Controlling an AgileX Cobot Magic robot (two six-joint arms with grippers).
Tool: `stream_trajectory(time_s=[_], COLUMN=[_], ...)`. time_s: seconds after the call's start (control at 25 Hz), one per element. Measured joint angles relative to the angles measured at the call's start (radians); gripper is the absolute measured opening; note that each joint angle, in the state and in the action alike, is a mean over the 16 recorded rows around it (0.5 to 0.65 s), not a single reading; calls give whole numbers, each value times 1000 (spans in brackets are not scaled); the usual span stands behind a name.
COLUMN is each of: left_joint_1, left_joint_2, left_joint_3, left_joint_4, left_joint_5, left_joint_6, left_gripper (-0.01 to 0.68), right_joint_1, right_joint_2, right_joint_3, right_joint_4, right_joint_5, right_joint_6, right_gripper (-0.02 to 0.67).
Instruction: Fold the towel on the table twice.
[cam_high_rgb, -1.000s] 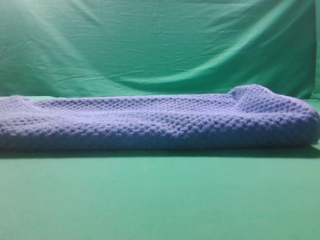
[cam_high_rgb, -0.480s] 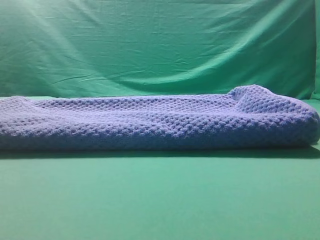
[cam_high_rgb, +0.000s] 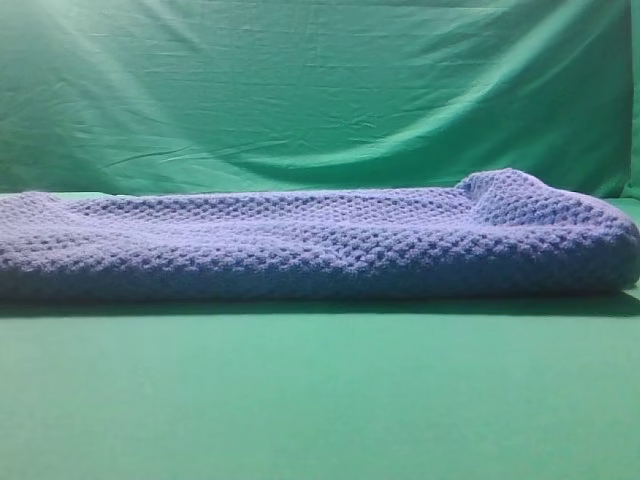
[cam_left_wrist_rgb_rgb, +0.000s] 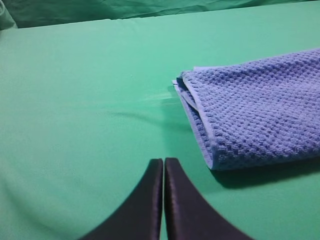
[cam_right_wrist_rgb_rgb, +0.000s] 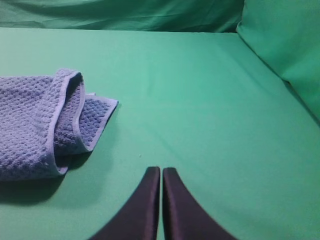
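Observation:
The blue-grey waffle-knit towel (cam_high_rgb: 320, 245) lies folded lengthwise across the green table (cam_high_rgb: 320, 400), spanning nearly the whole exterior view. Its left end (cam_left_wrist_rgb_rgb: 250, 105) shows layered edges in the left wrist view; its right end (cam_right_wrist_rgb_rgb: 45, 125) shows a rolled fold with a corner sticking out. My left gripper (cam_left_wrist_rgb_rgb: 164, 162) hovers over bare table, a short way left of and in front of the towel's end, shut with nothing in it. My right gripper (cam_right_wrist_rgb_rgb: 161, 171) is likewise shut and empty, to the right of the towel's other end. Neither gripper appears in the exterior view.
A wrinkled green cloth backdrop (cam_high_rgb: 320, 90) hangs behind the table. More draped green cloth (cam_right_wrist_rgb_rgb: 285, 45) rises at the table's right side. Bare green surface (cam_left_wrist_rgb_rgb: 75, 100) lies left of the towel.

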Motion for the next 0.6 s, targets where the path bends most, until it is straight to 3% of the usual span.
stream_trajectory(time_s=[0.6], left_joint_1=[0], left_joint_2=[0], left_joint_3=[0], left_joint_4=[0], left_joint_5=[0], left_joint_6=[0], left_gripper=[0], right_joint_1=[0], right_joint_2=[0], right_joint_3=[0], right_joint_4=[0], right_joint_5=[0], right_joint_6=[0], right_gripper=[0])
